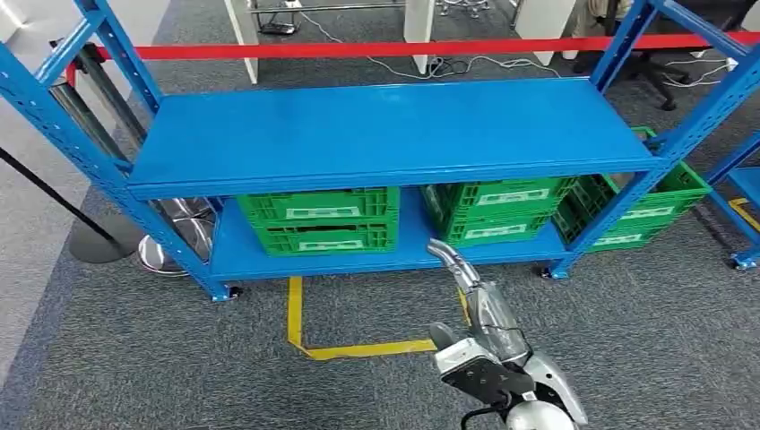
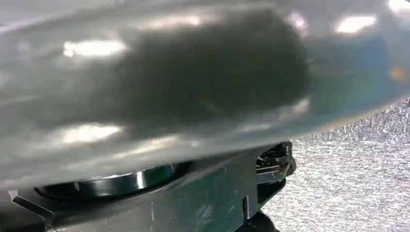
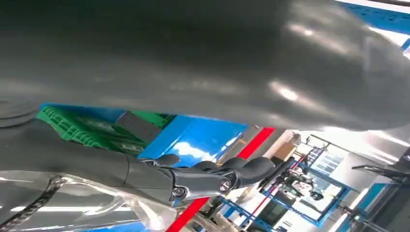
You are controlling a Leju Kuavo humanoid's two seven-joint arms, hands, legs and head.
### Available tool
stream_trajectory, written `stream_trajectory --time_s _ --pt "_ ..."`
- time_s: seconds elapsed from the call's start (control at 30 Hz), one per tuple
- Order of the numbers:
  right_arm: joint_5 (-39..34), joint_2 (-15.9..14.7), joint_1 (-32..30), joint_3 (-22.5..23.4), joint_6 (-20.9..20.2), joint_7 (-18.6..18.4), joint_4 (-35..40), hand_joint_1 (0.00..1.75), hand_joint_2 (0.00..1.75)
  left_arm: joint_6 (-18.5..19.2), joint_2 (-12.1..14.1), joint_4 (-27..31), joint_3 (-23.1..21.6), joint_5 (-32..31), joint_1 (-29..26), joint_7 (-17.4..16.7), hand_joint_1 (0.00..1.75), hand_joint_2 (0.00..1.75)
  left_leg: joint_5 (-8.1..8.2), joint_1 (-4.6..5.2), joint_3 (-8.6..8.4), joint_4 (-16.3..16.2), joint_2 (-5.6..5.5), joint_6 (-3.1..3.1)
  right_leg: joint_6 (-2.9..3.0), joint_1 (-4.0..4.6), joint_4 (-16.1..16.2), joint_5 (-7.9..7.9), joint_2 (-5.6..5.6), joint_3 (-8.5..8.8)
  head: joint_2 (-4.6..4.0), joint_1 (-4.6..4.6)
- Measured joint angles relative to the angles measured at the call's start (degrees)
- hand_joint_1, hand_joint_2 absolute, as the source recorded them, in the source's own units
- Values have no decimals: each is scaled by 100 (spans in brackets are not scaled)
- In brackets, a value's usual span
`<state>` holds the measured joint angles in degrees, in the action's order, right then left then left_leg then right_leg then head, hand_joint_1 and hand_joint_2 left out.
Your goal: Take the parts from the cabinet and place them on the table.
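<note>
Far left there's a black stand (image 1: 90, 235) on the grey carpet (image 1: 134, 358), with a shiny chrome base (image 1: 175, 237) just beside the rack's left leg. The blue rack (image 1: 385, 130) sits straight ahead, top shelf bare blue metal, a red strip (image 1: 403, 47) running across behind it.

Lower shelf is where the containers are. Two green crates stacked on the left (image 1: 318, 219), up and to the left of the fingers. Another stack (image 1: 497, 210) sits just beyond and a bit right of the fingertips. A third stack (image 1: 641, 210) is at the rack's right end, further right of the hand and partly past the upright. All of them are slatted with white labels on the front. What's inside, I honestly can't tell, the top shelf hides the openings, so no parts are visible from here.

Yellow tape (image 1: 358, 345) marks a corner on the carpet, to the left of the hand.

Right hand (image 1: 475, 305) reaches toward the lower shelf, its tip close to the shelf edge in front of the middle stack, not touching any crate. In the right wrist view the dark fingers (image 3: 212, 174) stretch out nearly straight with nothing between them, green crate (image 3: 82, 128) and blue shelf behind.

Left wrist view is a grey blur with some carpet (image 2: 348, 179); can't tell what those fingers are doing.
</note>
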<state>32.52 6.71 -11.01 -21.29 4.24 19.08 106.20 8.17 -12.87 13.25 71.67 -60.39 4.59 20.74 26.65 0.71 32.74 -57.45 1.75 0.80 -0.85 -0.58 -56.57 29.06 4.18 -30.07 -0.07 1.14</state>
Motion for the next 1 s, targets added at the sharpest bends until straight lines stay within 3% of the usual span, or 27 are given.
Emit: stream_trajectory --time_s 0.2,0.8,1.0 --pt "-24 2 2 0 -39 -42 -11 0 0 0 2 0 0 -2 2 2 0 0 13 1 -2 -2 0 21 -33 -1 9 1 1 3 0 0" --pt "-77 2 -13 24 -74 -94 -72 0 0 0 4 0 0 -7 2 11 0 0 13 -12 -9 3 1 20 -32 7 7 12 1 3 0 -2" --pt "-125 6 -39 303 35 -354 -491 0 0 4 7 0 0 -42 0 19 0 0 13 -10 -9 3 1 20 -32 7 7 12 1 4 0 0"
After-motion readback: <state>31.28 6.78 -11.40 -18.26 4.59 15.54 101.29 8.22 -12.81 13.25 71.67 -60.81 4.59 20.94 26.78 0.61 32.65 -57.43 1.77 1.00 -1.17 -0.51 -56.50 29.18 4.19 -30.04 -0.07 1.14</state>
